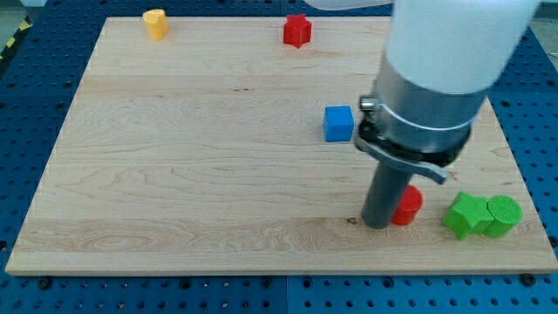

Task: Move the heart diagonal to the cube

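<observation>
A blue cube (339, 123) sits right of the board's middle. A red block (407, 206), mostly hidden so its shape is unclear, lies below and to the right of the cube. My tip (377, 223) rests on the board, touching the red block's left side. The thick rod and arm body rise above it and cover part of the red block.
A yellow block (155, 23) lies at the top left, a red star (297, 30) at the top middle. A green star (466, 215) and a green round block (503, 215) sit together at the lower right, near the wooden board's edge (261, 272).
</observation>
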`<state>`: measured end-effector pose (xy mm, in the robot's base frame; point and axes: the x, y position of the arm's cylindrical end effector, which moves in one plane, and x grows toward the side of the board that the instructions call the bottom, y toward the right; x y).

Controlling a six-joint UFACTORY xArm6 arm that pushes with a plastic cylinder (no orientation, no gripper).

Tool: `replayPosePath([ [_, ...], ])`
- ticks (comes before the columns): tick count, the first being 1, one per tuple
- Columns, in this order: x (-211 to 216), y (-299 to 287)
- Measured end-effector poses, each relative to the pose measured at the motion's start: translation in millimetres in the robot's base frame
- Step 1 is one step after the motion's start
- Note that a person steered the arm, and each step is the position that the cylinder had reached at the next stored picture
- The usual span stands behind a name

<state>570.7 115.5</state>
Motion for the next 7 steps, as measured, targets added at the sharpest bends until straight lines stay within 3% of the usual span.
replayPosePath([
  [2, -0.4, 27.2],
  [3, -23.2, 4.3],
  [5, -108.0, -116.3],
  [7, -229.0, -265.7],
])
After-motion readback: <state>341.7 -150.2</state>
